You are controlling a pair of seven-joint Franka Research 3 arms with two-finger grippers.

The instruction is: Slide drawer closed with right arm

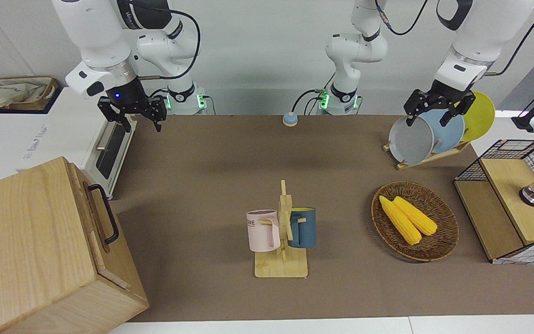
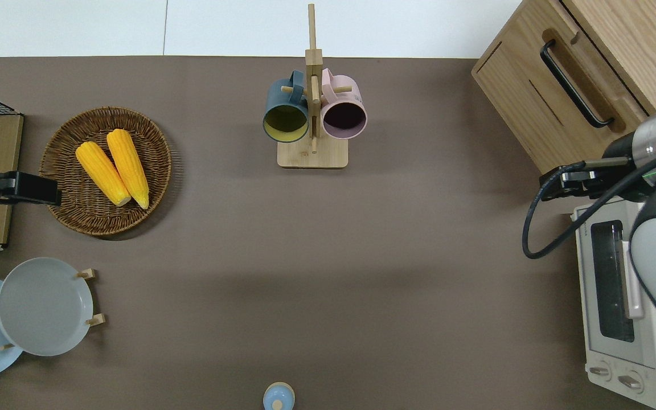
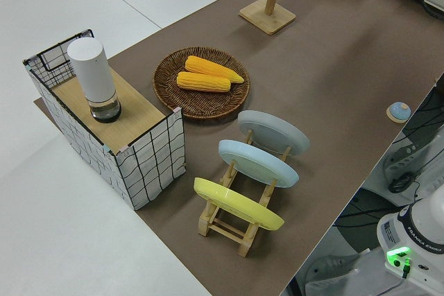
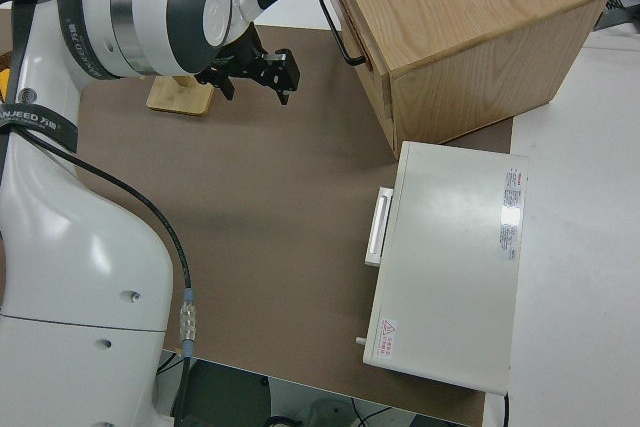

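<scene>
The pale-wood cabinet [image 1: 30, 241] stands at the right arm's end of the table. Its drawer [image 1: 94, 222] [image 2: 589, 77] carries a black loop handle [image 1: 105, 214] [image 2: 575, 85] [image 4: 340, 22], and the front panel stands only slightly proud of the cabinet face. My right gripper [image 1: 132, 115] [image 2: 556, 181] [image 4: 256, 72], blue light showing, hangs open and empty over the mat by the cabinet corner nearer the robots, apart from the handle. The left gripper [image 1: 433, 111] is parked, fingers apart.
A white toaster oven [image 1: 104, 148] [image 2: 618, 296] sits beside the cabinet, nearer the robots. A mug rack [image 1: 283, 232] holds two mugs mid-table. Toward the left arm's end are a basket of corn [image 1: 415, 220], a plate rack [image 1: 429, 134] and a wire-mesh box [image 1: 512, 204].
</scene>
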